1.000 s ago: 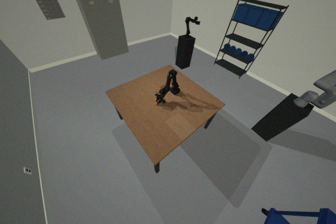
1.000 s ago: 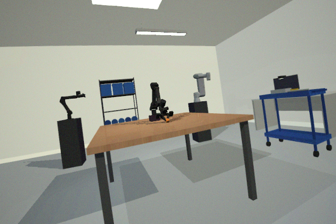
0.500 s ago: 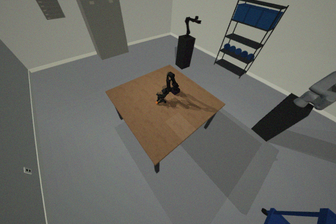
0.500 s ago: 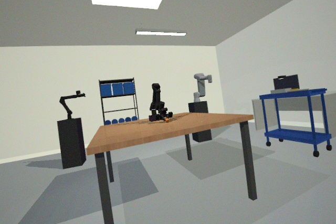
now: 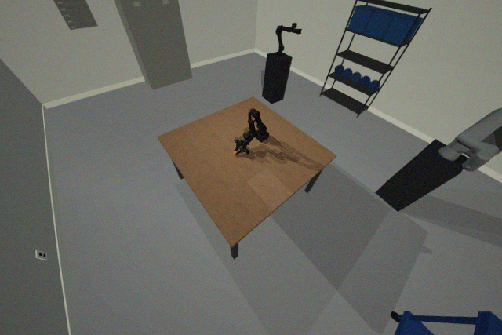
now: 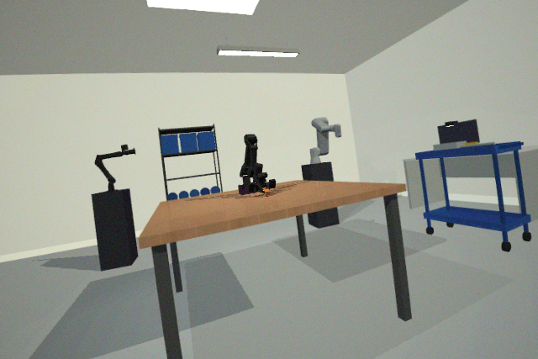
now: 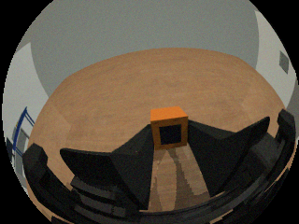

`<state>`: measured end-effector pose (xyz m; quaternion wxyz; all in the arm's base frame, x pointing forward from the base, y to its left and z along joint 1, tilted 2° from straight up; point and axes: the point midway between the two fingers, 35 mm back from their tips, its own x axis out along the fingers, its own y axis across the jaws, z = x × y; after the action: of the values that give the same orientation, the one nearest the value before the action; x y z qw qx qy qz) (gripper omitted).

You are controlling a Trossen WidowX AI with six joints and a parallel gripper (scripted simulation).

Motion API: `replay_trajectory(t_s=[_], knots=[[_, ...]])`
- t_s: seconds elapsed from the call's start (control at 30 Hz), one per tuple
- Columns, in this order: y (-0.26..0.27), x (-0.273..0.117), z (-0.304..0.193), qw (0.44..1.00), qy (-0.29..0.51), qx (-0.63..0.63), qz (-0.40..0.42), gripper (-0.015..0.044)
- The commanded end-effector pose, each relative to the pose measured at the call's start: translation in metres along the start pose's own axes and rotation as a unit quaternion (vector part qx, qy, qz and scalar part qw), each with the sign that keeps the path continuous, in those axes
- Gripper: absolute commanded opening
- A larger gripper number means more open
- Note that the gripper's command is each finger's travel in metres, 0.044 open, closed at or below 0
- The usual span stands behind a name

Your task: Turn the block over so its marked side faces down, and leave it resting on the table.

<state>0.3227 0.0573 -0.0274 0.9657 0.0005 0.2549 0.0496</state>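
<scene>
Orange block [image 5: 234, 152] [image 6: 266, 192] [image 7: 169, 129] pinched by the gripper [image 5: 239, 149] [image 6: 264, 191] [image 7: 168, 126] right of centre in the wrist view, dark square facing the camera, underside hidden, table contact unclear

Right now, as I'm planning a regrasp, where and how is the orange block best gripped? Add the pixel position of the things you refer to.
By two opposite plain sides, as the jaws hold the orange block [image 5: 234, 152] [image 6: 266, 192] [image 7: 169, 114] now: flat, parallel faces should suit them. Approach from the dark-marked side, probably, leaving that face uncovered.

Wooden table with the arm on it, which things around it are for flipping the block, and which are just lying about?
For the job:
- orange block
- gripper
- wooden table

Just about:
- blue cart
- shelf rack
- grey arm
</scene>
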Motion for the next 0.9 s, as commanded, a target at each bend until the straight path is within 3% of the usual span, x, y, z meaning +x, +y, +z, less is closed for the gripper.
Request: replay_trajectory(t_s=[0.0,0.13,0.7,0.87], knots=[[-0.0007,-0.0013,-0.002,1.0,0.002,0.001,-0.002,0.0],[-0.0007,-0.0013,-0.002,1.0,0.002,0.001,-0.002,0.0],[-0.0007,-0.0013,-0.002,1.0,0.002,0.001,-0.002,0.044],[-0.0007,-0.0013,-0.002,1.0,0.002,0.001,-0.002,0.044]])
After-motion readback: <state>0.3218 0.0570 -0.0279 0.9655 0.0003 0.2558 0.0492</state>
